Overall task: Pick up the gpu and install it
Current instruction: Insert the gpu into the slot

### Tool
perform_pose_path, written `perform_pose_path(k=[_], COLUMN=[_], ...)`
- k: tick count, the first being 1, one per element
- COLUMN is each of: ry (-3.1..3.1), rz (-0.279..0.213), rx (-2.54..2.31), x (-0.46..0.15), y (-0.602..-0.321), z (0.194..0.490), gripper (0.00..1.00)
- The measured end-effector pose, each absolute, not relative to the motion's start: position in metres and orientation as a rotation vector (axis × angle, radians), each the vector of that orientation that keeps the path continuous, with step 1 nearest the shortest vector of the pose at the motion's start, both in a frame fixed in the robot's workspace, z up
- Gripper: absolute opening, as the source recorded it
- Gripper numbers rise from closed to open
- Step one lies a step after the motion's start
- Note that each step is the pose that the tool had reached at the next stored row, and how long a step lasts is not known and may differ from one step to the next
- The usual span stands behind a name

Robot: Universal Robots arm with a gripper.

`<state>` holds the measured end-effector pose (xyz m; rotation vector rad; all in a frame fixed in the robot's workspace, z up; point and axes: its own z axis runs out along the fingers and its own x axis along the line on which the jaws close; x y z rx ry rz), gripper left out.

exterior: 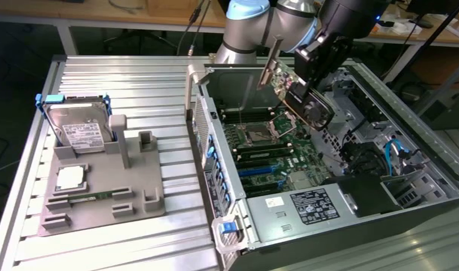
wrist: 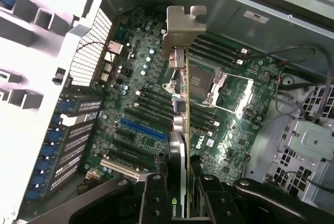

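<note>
Above green motherboard [exterior: 263, 144] in open grey metal computer case [exterior: 429, 164], thin green gpu card [exterior: 312, 107] hung tilted, long axis running from black gripper [wrist: 182, 198] to silver bracket [wrist: 182, 31]; jaws gripped its fan end.

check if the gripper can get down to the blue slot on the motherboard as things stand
Probably yes. The gripper, shut on the gpu, hangs over the open case, and nothing stands between the card and the blue slot; the cables lie off to one side.
</note>
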<state>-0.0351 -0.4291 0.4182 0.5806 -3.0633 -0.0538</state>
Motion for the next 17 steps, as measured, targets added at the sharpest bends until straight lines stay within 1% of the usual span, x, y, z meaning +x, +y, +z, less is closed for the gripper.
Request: perform_pose_path(k=[17], ry=[-3.019], rz=[-0.051], rx=[0.769], x=[-0.0351], y=[-0.4291], z=[0.4181], gripper=[0.27])
